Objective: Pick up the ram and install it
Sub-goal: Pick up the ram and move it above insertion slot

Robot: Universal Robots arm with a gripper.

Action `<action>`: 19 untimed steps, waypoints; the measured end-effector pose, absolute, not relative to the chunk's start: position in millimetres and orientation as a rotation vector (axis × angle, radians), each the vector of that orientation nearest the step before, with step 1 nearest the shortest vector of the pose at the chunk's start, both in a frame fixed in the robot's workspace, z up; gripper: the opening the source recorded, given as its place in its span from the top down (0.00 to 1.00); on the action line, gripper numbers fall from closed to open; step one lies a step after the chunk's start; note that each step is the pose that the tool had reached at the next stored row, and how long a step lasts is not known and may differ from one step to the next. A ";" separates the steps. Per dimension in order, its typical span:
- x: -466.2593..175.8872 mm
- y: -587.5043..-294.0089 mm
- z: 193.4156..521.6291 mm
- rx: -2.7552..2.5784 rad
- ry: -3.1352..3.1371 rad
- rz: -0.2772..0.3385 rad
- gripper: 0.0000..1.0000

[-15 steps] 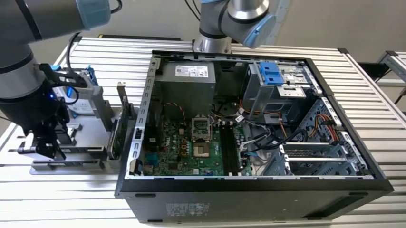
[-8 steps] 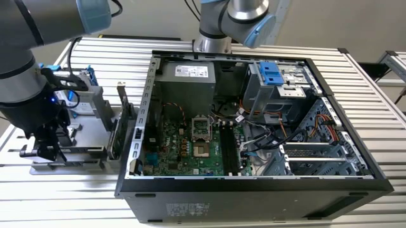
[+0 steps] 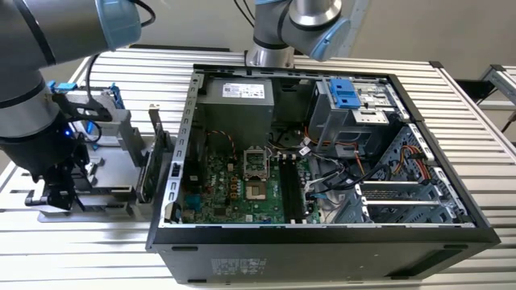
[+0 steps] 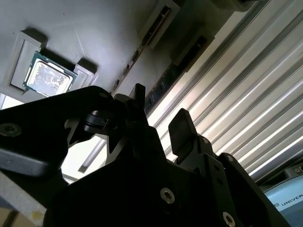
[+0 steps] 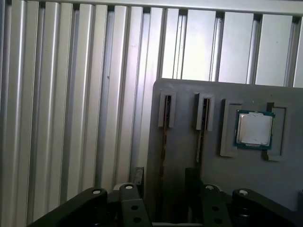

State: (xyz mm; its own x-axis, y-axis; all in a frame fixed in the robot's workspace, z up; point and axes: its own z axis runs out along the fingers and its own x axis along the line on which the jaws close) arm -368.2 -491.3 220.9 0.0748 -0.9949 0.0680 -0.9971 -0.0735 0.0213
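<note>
Closest to the lens, in both wrist views, is the pincer (image 5: 164,178), its black fingers (image 5: 137,176) spread apart and gripping nothing; I read it as open. They stand one on each side of the ram (image 5: 163,142), which sits on its long edge in a narrow slot of the grey holder tray (image 5: 189,94), so from above I see little more than a thin dark line. That upright seating looks deliberate to me: it leaves both flat faces free for the fingers to close on. In the second wrist view the same stick (image 4: 171,78) runs as a dark strip toward the gap between the fingers; I cannot tell whether either finger touches it yet.

A second slot beside it holds another thin strip; what it is I cannot say. Further along the tray a processor chip (image 5: 254,129) lies flat in its own recess, well apart from the pincer.

From the exterior view, the arm (image 3: 24,90) has the pincer (image 3: 55,194) low over the tray (image 3: 109,162) at the exterior view's left, on the slatted table (image 3: 475,151). The open computer case (image 3: 322,238) lies just beside the tray, its side off and the board facing up; I judge the long black memory slots (image 3: 292,187) are where the stick belongs. So the pick-up is lined up but not made.
</note>
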 end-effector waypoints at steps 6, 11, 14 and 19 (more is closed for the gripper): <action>-368.2 -492.2 212.9 2.256 -2.095 0.055 0.00; -368.2 -492.3 206.5 2.257 -2.094 0.055 0.00; -368.9 -492.2 204.0 2.263 -2.088 0.057 0.00; -370.7 -492.2 200.7 2.271 -2.087 0.064 0.00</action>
